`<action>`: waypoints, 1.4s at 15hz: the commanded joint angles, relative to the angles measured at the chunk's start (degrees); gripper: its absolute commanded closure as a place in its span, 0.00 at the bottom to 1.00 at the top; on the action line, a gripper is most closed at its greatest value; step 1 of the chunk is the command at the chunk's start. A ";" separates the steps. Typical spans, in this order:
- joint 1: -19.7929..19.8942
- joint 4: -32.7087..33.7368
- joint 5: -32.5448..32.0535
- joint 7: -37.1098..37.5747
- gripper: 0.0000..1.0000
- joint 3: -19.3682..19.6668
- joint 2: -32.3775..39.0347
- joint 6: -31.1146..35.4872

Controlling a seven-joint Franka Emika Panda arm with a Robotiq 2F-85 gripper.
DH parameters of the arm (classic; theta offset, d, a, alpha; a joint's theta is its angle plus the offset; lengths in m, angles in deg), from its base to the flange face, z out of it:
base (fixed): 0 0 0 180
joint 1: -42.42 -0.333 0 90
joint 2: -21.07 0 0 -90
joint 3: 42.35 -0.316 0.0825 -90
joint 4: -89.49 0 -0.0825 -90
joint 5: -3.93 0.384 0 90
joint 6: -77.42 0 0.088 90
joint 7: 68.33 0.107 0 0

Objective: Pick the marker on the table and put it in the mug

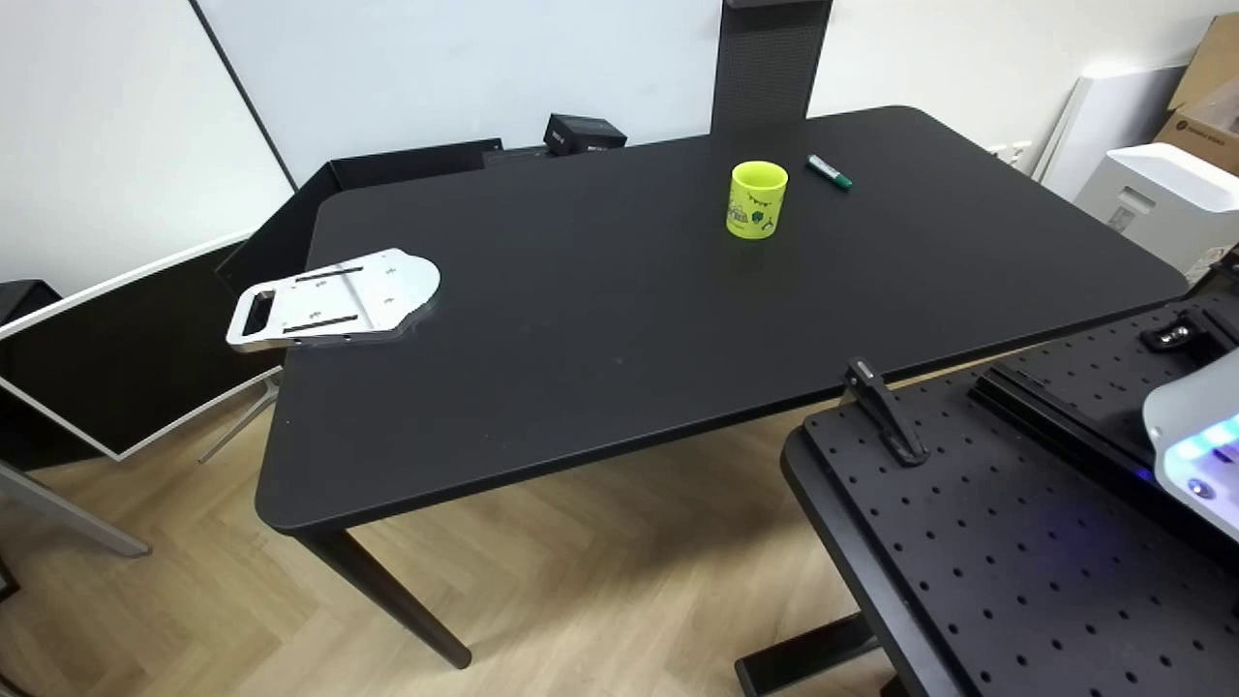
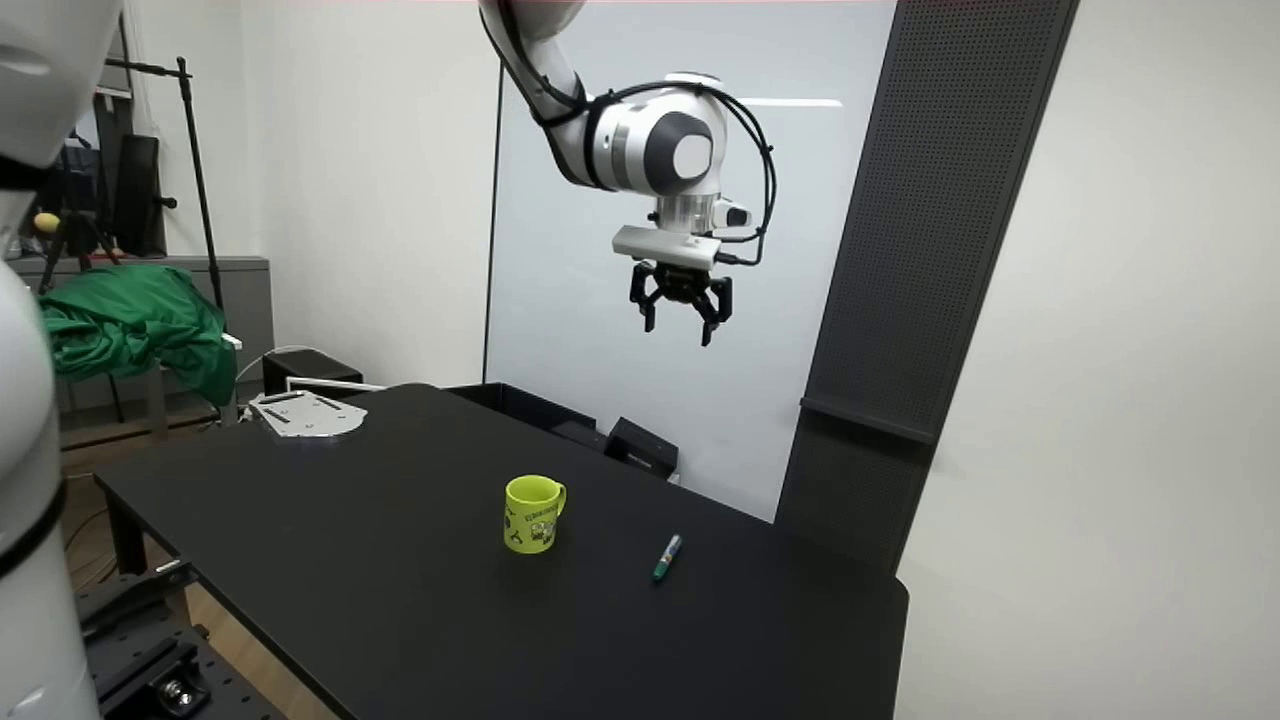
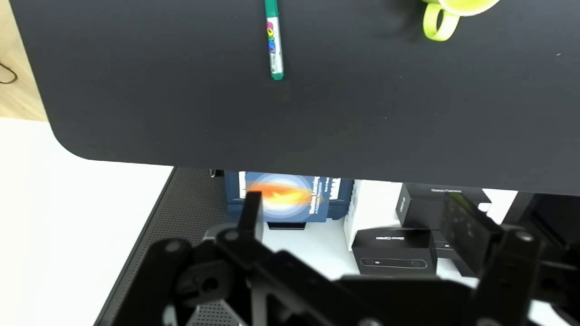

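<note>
The marker (image 1: 830,172) is white with green ends and lies flat on the black table (image 1: 542,319); it also shows in an exterior view (image 2: 667,558) and at the top of the wrist view (image 3: 274,43). The yellow-green mug (image 1: 755,200) stands upright a short way from it, also in an exterior view (image 2: 530,515). In the wrist view only the mug's handle side (image 3: 442,22) shows at the top edge. My gripper (image 2: 678,332) is open and empty, high above the table's far side. In the wrist view its spread fingers (image 3: 353,197) point past the table edge.
A silver plate with a handle slot (image 1: 348,295) lies at the table's end, partly overhanging. A perforated black board (image 1: 1016,561) adjoins the table. Black boxes (image 3: 394,253) and a blue book (image 3: 290,194) sit beyond the table edge. A whiteboard (image 2: 720,420) stands behind.
</note>
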 commanded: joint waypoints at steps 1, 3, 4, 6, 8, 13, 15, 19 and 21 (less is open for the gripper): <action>2.29 9.00 -0.41 1.49 0.00 1.11 7.06 -2.83; 3.32 12.75 -0.36 1.30 0.00 1.24 10.59 -4.85; 3.92 14.62 -0.05 0.70 0.00 0.96 12.46 -6.20; 4.25 17.61 -0.61 0.69 0.00 0.83 15.81 -7.97; 3.98 19.73 -1.38 0.96 0.00 0.89 18.56 -8.34; 3.68 22.25 -2.16 0.78 0.00 0.20 23.21 -5.97; 3.43 21.93 -2.05 1.17 0.00 -0.04 24.12 -4.22; 3.66 21.28 -1.20 0.91 0.00 -1.08 26.34 0.33; 3.83 21.06 -0.96 0.73 0.00 -1.53 27.45 1.82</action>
